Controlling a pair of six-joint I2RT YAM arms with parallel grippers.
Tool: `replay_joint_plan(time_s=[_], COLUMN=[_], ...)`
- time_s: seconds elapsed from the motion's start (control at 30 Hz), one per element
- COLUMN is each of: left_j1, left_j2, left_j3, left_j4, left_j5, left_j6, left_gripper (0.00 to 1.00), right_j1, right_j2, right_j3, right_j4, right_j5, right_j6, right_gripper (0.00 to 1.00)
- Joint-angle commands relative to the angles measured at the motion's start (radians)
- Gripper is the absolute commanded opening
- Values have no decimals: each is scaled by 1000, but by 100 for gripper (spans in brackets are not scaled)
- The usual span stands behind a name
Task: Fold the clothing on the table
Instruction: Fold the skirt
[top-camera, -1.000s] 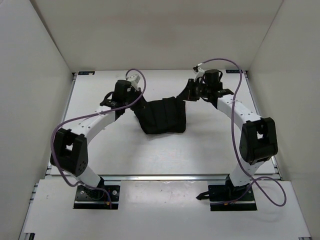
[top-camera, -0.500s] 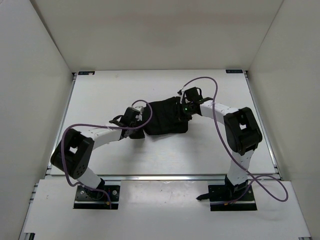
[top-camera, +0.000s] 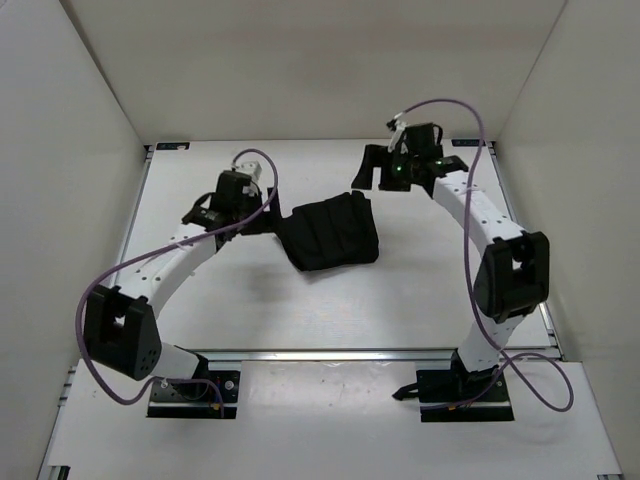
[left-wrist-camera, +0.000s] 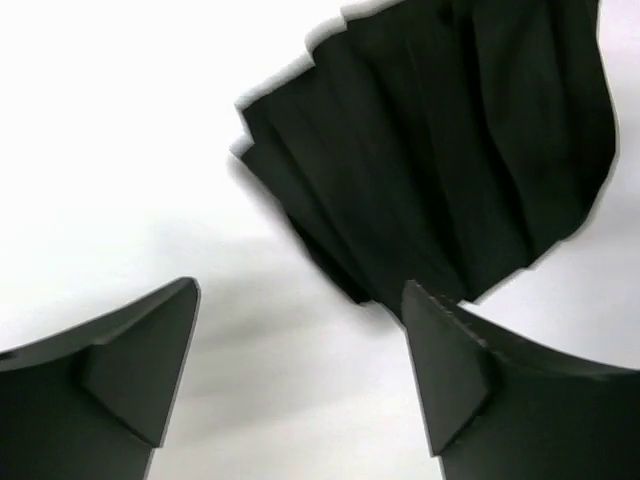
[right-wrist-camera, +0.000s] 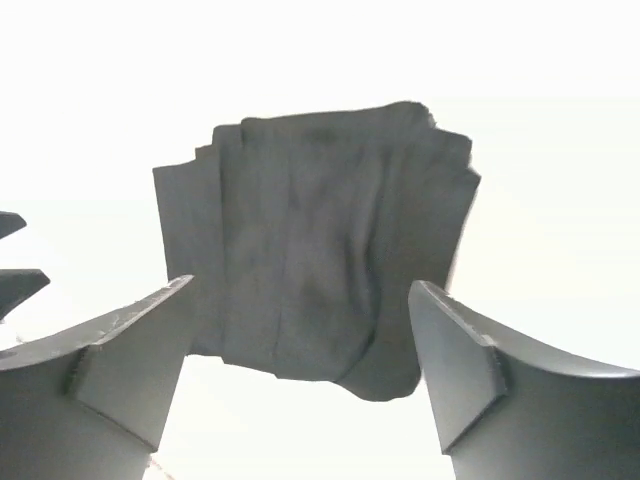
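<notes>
— When you look down on the worktop (top-camera: 200, 290) from overhead, where does the clothing (top-camera: 330, 232) lie?

— Just right of the middle of that view, as a compact black bundle resting on the white surface. Its pleats run roughly from top to bottom.

— And the left claw (top-camera: 268, 220)?

— Spread wide, with nothing between its fingers. It sits just left of the bundle's upper left corner. In its wrist view the fabric fills the upper right, and the finger at the right of the frame (left-wrist-camera: 470, 380) overlaps the cloth's lower edge. Whether they touch, I cannot tell.

— The right claw (top-camera: 372, 178)?

— Also spread, holding nothing. In the overhead view it sits above the bundle's upper right corner, apart from it. Its wrist view shows the pleated cloth beyond the two fingertips, framed in the gap between them.
</notes>
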Motion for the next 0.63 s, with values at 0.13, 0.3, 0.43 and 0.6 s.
replay_joint_plan(time_s=[0.13,0.3,0.43,0.6], left_j1=[55,59,69,59], left_j2=[-16,-55,-97,-140], left_j3=[225,188,133,96], left_j4=[-314,-337,-320,-322], left_j5=[-119,-122,-94,-117], left_j6=[175,194,197,203], left_gripper=[99,99,99,99], right_j1=[-50,-83,-114,-152], right_j2=[-159,-253,-348,-390], right_j3=[54,-130,-315,-400], right_j4=[-188,-207,-140,-104], right_j5=[198,263,218,155], right_j6=[-90,-81,-62,-51], right_gripper=[89,99,99,99])
